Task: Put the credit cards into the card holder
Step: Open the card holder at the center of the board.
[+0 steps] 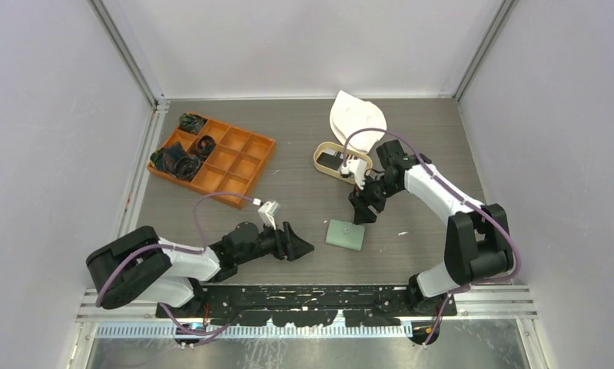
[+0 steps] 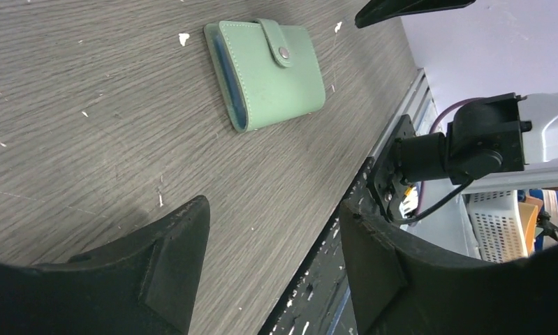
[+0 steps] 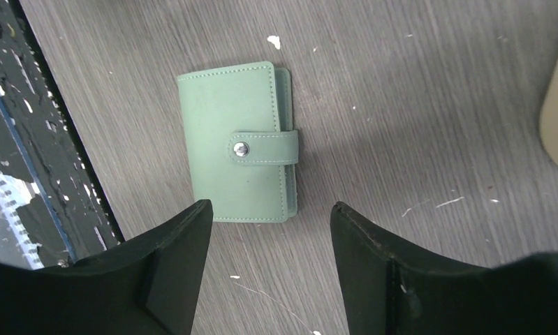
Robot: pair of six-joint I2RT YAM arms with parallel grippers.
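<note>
The black mounting rail (image 1: 303, 296) runs along the bottom of the overhead frame, both arm bases bolted to it. Beyond it the grey wood-grain table (image 1: 288, 131) is walled in white on three sides. The left gripper (image 1: 303, 246) lies low at lower centre-left, jaws apart and empty. The right gripper (image 1: 363, 215) points down at centre, likewise spread and holding nothing. An orange compartment box (image 1: 259, 165) sits against the table's upper-left edge, with dark cord bundles (image 1: 182, 161) in its left cells. A tan oval tray (image 1: 319, 157) rests at upper centre, just behind the right wrist; something dark lies in it, too small to identify. The card holder (image 1: 345, 235) lies flat at lower centre, between the two grippers and touching neither. It is close to the near table edge with bare wood all round it. It is closed, its strap snapped down over a silver button (image 3: 241, 149).
</note>
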